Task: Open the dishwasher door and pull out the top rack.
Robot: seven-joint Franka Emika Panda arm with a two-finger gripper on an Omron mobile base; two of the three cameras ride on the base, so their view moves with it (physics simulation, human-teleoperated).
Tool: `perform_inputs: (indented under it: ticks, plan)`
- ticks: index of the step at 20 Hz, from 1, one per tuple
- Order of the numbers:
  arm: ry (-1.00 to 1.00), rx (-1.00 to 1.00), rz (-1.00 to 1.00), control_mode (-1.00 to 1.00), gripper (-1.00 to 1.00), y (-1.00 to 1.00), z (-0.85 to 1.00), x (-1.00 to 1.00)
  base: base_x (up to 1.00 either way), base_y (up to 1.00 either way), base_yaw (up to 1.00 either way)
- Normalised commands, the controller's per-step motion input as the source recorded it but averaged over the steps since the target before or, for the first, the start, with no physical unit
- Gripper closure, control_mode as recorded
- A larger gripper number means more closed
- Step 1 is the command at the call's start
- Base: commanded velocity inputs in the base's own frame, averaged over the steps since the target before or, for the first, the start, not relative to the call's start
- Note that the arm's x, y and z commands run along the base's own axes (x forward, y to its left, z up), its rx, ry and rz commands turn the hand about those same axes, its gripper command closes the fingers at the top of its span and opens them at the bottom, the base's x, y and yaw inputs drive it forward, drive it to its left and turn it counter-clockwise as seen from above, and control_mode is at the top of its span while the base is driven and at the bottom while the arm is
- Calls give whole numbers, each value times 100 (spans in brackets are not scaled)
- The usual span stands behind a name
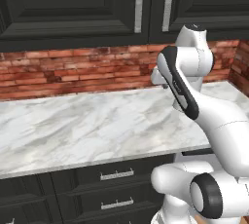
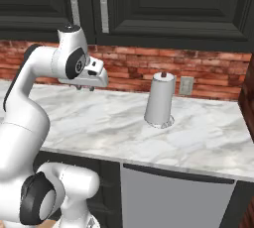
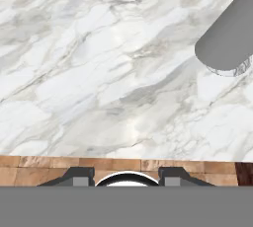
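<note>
Sitting shut under the front edge of the marble desk (image 2: pixel 208 138), the dishwasher door (image 2: pixel 173 199) shows as a plain grey panel at the lower right of the right base view. A paper towel roll (image 2: pixel 159 99) stands upright on the desk above it. The fingers (image 3: pixel 126 174) hang high over the marble, apparently spread and holding nothing. Judged from this, the opening step has not begun; next the hand must drop to the door's top edge

No readable text, labels, brands or numbers anywhere: desk (image 2: pixel 99 118), cabinet fronts, dishwasher door (image 2: pixel 173 199) all unmarked.
</note>
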Motion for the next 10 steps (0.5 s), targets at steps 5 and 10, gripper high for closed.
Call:
perform_inputs:
  ticks: [5,10]
  plan:
    - [0,0,0,100,-100,0,0,-4,-11,0,-4]
    - [0,0,0,100,-100,0,0,0,-17,8,-45]
